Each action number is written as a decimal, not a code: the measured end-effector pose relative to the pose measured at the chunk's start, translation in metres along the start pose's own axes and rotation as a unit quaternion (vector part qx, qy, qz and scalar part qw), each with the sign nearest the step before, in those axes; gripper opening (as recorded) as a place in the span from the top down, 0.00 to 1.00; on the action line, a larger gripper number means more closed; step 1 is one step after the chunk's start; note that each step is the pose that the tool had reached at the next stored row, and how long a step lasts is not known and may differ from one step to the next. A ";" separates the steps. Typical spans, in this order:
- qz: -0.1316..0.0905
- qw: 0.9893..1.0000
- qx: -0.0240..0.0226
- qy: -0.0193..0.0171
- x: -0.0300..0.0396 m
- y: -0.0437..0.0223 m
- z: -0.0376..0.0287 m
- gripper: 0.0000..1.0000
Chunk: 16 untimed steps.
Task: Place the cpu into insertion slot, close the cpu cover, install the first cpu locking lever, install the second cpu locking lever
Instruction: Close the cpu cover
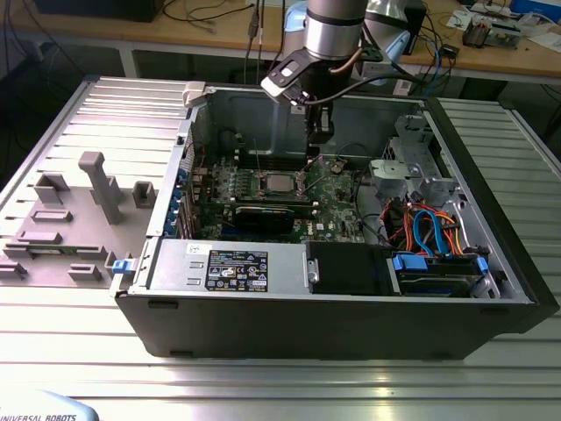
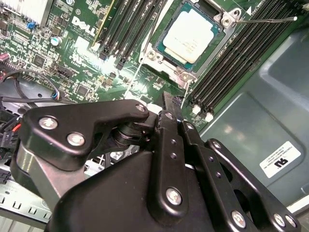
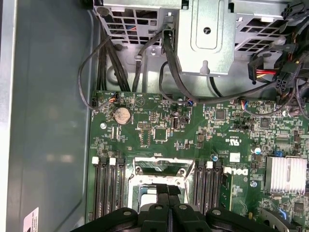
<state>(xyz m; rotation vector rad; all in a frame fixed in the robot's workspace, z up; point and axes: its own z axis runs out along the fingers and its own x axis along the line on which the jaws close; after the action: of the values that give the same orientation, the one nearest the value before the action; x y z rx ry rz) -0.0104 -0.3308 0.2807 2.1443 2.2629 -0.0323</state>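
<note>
Silvery cpu (image 1: pixel 279 182) sits seated just to the exterior view's left of the gripper (image 1: pixel 311 160), which hangs close beside it, fingers (image 2: pixel 169 121) pinched together on nothing.

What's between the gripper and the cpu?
In the second wrist view, the slot's silver rim and a strip of green board lie between the gripper and the cpu.
</note>
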 end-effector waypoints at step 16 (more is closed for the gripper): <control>0.000 1.000 0.000 0.000 -0.0004 0.0077 0.0000 0.89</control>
<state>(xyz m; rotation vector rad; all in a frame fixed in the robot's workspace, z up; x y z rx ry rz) -0.0028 -0.3308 0.2807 2.1441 2.2628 -0.0327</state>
